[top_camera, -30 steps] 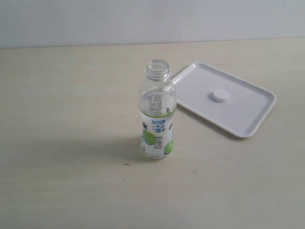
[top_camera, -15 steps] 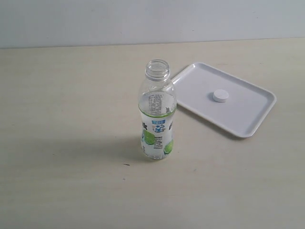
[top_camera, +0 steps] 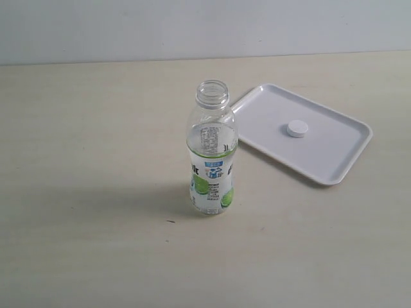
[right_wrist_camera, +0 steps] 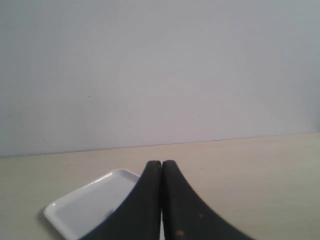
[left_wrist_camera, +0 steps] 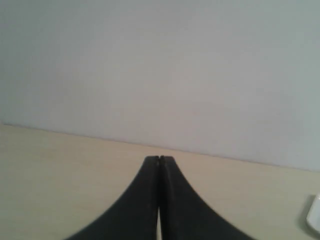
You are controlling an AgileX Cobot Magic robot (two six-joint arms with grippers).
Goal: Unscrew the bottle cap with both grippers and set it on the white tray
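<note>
Pale wood-tone table [top_camera: 96, 244], light wall behind it. White tray [top_camera: 334, 163] lies flat on the table, right of centre in the exterior view, angled to the table edge; one corner also shows in the right wrist view. Bottle [top_camera: 212, 154] stands upright near mid-table, just left of the tray and not touching it, neck open with no cap on. Neither arm shows in the exterior view. Left gripper [left_wrist_camera: 159, 159]: black fingers pressed together, nothing between them. Right gripper [right_wrist_camera: 161, 162]: same, fingers together and empty, pointing toward the back wall. Bottle cap [top_camera: 297, 129] sits flat on the tray, roughly mid-tray, clear of the rim.
</note>
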